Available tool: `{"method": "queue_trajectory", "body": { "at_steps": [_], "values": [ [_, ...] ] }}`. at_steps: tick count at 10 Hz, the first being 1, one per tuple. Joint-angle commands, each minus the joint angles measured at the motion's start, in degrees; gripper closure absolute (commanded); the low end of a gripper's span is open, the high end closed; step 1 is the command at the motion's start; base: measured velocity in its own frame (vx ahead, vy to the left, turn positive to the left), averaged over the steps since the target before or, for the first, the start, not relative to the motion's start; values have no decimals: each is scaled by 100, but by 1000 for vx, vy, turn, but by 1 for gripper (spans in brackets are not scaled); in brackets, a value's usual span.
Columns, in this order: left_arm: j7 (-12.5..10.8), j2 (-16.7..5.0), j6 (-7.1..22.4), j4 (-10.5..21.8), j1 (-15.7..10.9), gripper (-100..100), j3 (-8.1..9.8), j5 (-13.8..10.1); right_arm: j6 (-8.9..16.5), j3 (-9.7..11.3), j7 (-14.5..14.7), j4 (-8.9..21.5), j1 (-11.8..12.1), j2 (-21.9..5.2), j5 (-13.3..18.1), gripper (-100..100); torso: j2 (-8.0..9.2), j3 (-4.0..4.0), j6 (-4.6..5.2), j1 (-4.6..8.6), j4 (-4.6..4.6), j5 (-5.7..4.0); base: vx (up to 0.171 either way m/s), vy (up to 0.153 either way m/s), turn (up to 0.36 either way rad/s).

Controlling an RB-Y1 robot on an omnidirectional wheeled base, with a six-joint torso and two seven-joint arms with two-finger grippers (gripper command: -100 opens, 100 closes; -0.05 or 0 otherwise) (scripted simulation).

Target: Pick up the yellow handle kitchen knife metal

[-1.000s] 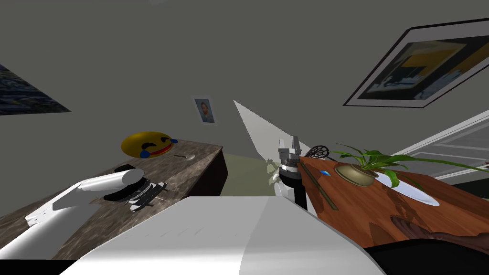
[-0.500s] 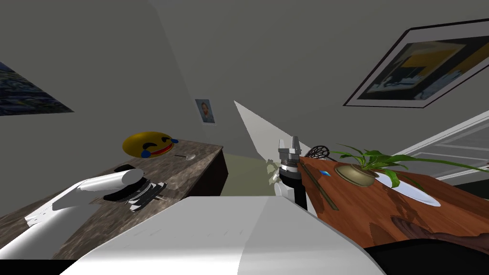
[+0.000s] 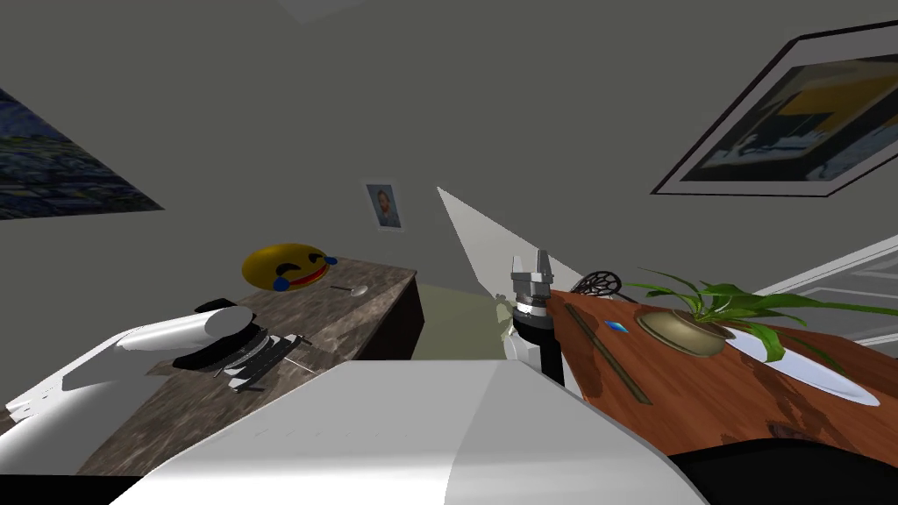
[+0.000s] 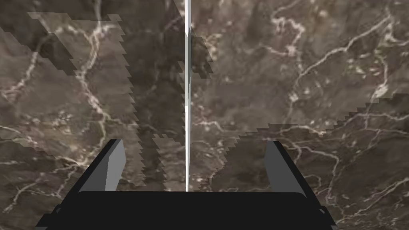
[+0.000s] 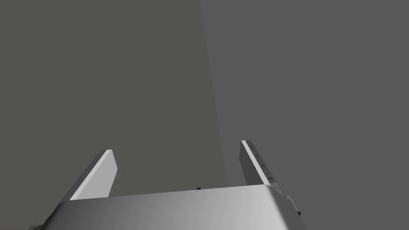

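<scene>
Your left gripper (image 4: 194,142) hangs with fingers apart, pointing down at the brown veined marble tabletop (image 4: 303,60), probably so it can drop straight onto something lying flat. A thin white strip (image 4: 186,100) runs midway between the fingers and on past their tips. It is likely the knife's metal blade seen edge-on, though you cannot tell. Your right gripper (image 3: 531,261), also spread, stands upright beside the reddish wooden table (image 3: 702,386), out of the way.
</scene>
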State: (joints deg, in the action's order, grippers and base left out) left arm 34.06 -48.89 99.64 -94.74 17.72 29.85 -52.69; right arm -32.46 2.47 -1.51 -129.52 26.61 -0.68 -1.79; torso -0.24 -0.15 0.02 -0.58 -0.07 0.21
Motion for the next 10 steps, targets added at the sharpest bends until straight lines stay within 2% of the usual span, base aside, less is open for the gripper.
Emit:
{"method": "queue_trajectory", "body": {
  "at_steps": [1, 2, 3, 4, 5, 6, 10],
  "values": [
    [0, 0, 0, 0, 0, -100, 0, 0, 0, 0, 0, 0, 0, 0, 0, 0, 0, 0, 0, 0, 0, 0, 43, 45, 4],
    [6, -4, 20, -4, 0, 0, 7, -8, 0, 1, 0, 0, -1, 1, 0, 0, 10, 4, 1, 19, 1, -2, 7, 9, -3],
    [11, 71, -146, 103, -17, -100, -97, 95, 0, 1, 0, 0, -1, 1, 0, 0, 21, 11, 1, 33, 4, -7, -12, 6, -43],
    [15, 116, -245, 167, -27, -100, -159, 156, 0, 1, 0, 0, -2, 1, 0, 0, 30, 16, 2, 37, 5, -7, -28, -1, -60],
    [6, 93, -168, 117, -22, -100, -124, 119, 0, 1, 0, 0, -2, 1, 0, 0, 37, 20, 2, 41, 7, -8, -13, -1, -10],
    [4, 97, -189, 120, -21, 100, -130, 125, 0, 1, 0, 0, -1, 1, 0, 0, 35, 20, 0, 42, 8, -9, 0, 0, 0],
    [53, 85, -169, 103, -19, 100, -154, 128, 0, 1, 0, 0, -1, 1, 0, 0, 36, 24, -22, 36, 15, -3, -1, 0, -10]
  ]
}}
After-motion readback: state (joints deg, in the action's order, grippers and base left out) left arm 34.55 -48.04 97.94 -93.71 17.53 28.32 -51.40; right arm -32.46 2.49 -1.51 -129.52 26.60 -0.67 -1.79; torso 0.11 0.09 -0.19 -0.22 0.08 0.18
